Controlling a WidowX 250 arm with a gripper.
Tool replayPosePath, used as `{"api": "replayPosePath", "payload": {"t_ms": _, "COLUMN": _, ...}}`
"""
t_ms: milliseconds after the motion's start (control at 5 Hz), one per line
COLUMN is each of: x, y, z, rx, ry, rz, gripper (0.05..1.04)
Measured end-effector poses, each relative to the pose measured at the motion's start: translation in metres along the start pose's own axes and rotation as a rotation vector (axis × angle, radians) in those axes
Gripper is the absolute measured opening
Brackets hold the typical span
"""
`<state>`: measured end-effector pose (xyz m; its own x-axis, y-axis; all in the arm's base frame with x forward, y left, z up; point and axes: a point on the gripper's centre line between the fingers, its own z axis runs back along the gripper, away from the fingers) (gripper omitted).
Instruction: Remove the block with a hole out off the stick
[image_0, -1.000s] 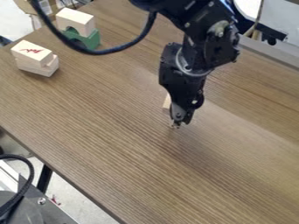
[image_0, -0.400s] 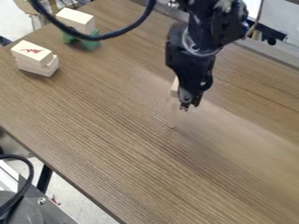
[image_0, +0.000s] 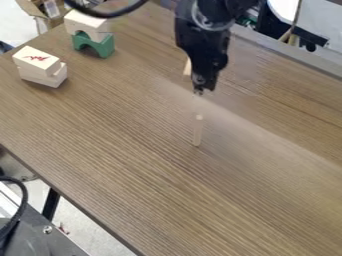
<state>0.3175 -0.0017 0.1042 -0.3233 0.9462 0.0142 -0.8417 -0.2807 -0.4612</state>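
Gripper (image_0: 198, 92) and block (image_0: 187, 67) pull away from the stick (image_0: 198, 131)

Both have shifted toward the far side of the table (image_0: 133, 160) since the earlier frames, the pale block riding along just behind the gripper, while the stick keeps its spot. Over at the far left, the black cable (image_0: 110, 12) has swung up too, and more of the green arch (image_0: 101, 46) shows under its pale top block (image_0: 87, 21).

From where I stand, the fingers look clamped on the block, going by how it travels with them; I can't see the grip itself. The stick stands upright and bare, apart from them, so I'd call the removal done, bar setting the block down.

What might go wrong now? If the hold is only on an edge, the block could twist or slip out and drop. Swing back low over the stick and it might get knocked over. Let go too high, and I'd expect a bounce or a roll.

Most of the block is hidden behind the gripper; just a sliver pokes out, and I can't make out its hole. The arm (image_0: 217, 10) runs off the top edge, and I can't tell how high above the table everything hangs.
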Motion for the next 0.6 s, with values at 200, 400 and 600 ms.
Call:
{"api": "replayPosePath", "payload": {"t_ms": 200, "x": 0.017, "y": -0.005, "z": -0.01, "rx": 0.007, "ry": -0.018, "rz": 0.025, "gripper": 0.559}}
{"api": "replayPosePath", "payload": {"t_ms": 400, "x": 0.026, "y": -0.001, "z": -0.028, "rx": 0.056, "ry": -0.018, "rz": 0.033, "gripper": 0.559}}
{"api": "replayPosePath", "payload": {"t_ms": 600, "x": 0.025, "y": 0.01, "z": -0.05, "rx": 0.115, "ry": -0.002, "rz": 0.021, "gripper": 0.559}}
